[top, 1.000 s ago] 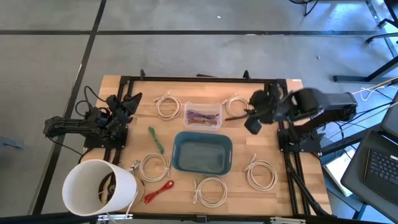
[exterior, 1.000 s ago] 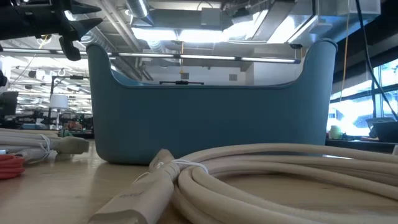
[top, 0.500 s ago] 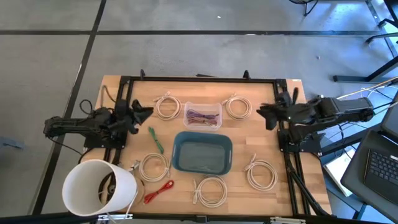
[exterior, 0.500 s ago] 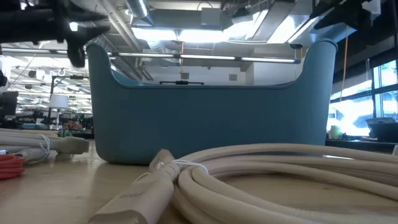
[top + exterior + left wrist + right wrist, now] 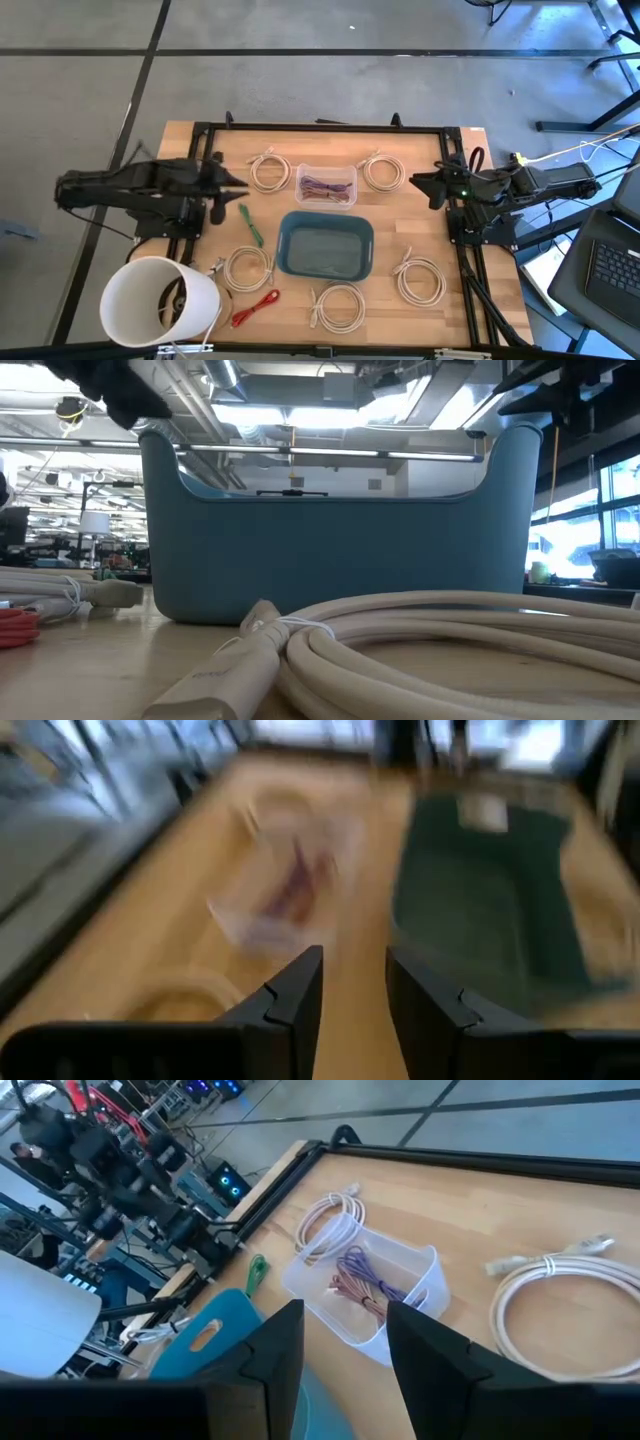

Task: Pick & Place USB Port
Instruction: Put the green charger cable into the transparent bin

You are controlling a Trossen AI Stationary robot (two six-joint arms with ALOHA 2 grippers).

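Observation:
Several white USB cable coils lie flat on the wooden table: two at the far side (image 5: 268, 171) (image 5: 381, 171), three at the near side (image 5: 248, 267) (image 5: 338, 306) (image 5: 420, 280). A blue bin (image 5: 325, 246) stands at the table's middle. My left gripper (image 5: 234, 186) is open and empty above the table's left part, pointing toward the middle; its wrist view (image 5: 352, 960) is blurred. My right gripper (image 5: 420, 183) is open and empty at the right edge, pointing left; its wrist view (image 5: 345, 1315) looks over the far coils (image 5: 335, 1220) (image 5: 560, 1295).
A clear container (image 5: 327, 185) with purple wires stands behind the bin. A green tie (image 5: 250, 222) and a red tie (image 5: 255, 307) lie at the left. A white bucket (image 5: 160, 300) stands at the near left corner. A black frame (image 5: 320, 128) runs along the table's edges.
My right arm has drawn back from over the table toward the right edge and lowered, its gripper now pointing level to the left. My left arm has come down and reached toward the table's middle, its gripper going right.

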